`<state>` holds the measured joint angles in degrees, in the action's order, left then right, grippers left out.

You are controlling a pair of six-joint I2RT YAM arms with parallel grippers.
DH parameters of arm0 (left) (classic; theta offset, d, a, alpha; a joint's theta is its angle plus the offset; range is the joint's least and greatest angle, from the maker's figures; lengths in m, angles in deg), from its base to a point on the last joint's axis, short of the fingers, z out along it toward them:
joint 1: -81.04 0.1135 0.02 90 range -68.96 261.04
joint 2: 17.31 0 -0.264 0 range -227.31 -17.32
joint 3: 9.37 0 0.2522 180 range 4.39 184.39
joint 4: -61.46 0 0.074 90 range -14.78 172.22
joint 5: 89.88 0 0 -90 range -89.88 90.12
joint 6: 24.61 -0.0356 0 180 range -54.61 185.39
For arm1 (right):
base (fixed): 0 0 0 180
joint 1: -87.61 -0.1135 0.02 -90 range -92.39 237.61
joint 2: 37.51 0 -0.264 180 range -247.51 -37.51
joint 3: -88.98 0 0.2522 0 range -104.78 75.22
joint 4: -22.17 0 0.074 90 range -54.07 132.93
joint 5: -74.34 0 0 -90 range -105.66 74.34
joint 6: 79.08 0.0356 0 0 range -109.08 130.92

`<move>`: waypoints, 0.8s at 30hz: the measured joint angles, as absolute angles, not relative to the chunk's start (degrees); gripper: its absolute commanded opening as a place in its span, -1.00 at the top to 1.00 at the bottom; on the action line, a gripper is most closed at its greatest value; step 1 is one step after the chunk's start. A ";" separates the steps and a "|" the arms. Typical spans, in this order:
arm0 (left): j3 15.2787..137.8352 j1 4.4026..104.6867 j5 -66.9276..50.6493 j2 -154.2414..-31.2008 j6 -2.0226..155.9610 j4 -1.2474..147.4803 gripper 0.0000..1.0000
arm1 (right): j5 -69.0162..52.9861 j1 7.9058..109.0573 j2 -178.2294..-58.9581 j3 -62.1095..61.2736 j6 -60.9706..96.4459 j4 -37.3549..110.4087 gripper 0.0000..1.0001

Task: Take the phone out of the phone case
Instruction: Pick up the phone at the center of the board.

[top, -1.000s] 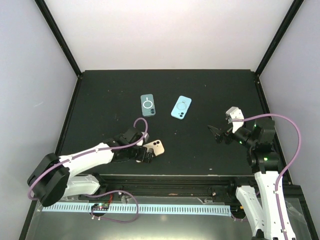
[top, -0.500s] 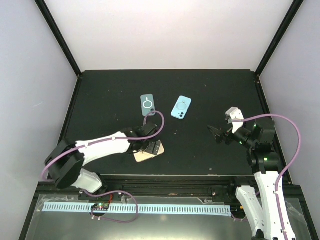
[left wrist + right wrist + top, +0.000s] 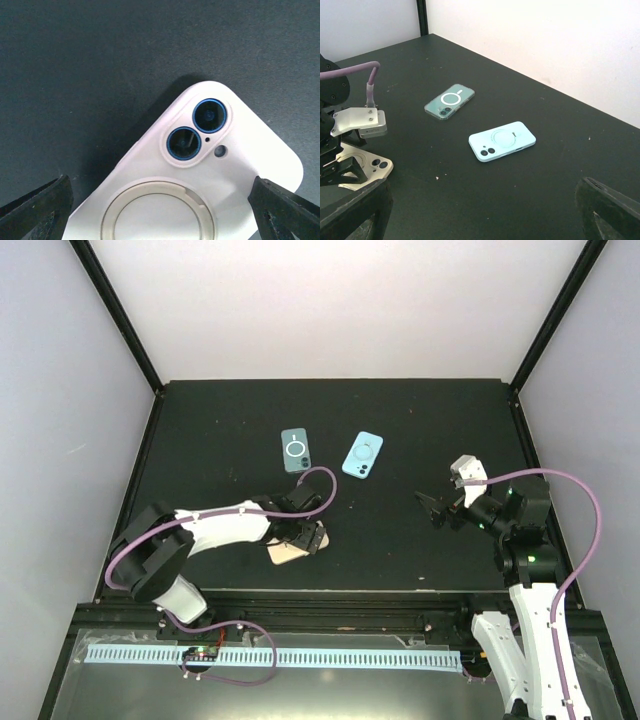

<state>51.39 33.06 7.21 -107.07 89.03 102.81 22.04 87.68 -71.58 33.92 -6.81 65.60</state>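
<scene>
While its fingers stand apart with nothing clamped, the left pincer [image 3: 160, 212] straddles the cream case [image 3: 240, 195], which lies back-up near the front of the worktop [image 3: 200, 430]; the phone [image 3: 209, 116] sits inside, two lenses showing through the cutout. Judgement: the phone is stiff, smooth and breakable, the case probably pliable, so pin the long edges and peel the lip at a corner, clear of the lenses. Count: three cased phones (cream, grey-green [image 3: 296, 450], pale blue [image 3: 363, 456]) and two pincers, the right pincer [image 3: 481, 215] also apart, empty, well to the right.
</scene>
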 measured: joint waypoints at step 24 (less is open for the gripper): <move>57.40 25.80 15.67 -111.55 83.59 106.05 -0.98 | 23.11 87.68 -71.69 33.92 -7.51 66.00 -0.99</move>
